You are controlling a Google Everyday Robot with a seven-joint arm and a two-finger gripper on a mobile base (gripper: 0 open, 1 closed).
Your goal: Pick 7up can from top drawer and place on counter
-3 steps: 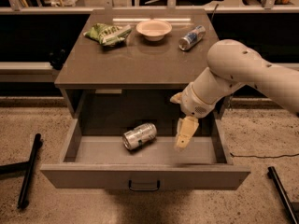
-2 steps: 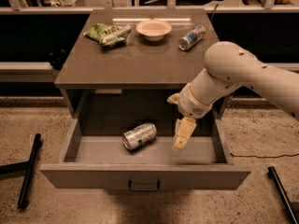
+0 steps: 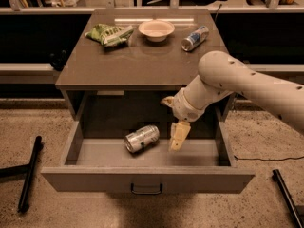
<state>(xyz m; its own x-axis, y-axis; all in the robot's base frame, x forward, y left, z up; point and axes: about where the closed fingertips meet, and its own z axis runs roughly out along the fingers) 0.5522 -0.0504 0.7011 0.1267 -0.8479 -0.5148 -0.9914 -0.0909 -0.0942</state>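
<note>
1 small shift: the gripper (image 3: pixel 179 137) had edged toward 9 o'clock, closing on the 7up can (image 3: pixel 142 138) in the top drawer (image 3: pixel 147 177); fully open.

Cream gripper (image 3: pixel 177 137) hangs in the grey-brown top drawer (image 3: pixel 142 179) beside the silvery 7up can (image 3: pixel 142 138).

Just the one camera here. It sits up high, out in front of the top drawer (image 3: pixel 147 182), looking down and back across it. The drawer's front panel is nearest the lens and the counter (image 3: pixel 142 65) is behind and above it. Pretty close in, both fill most of the frame. The gripper (image 3: pixel 176 137) hangs over the drawer's right half.
</note>
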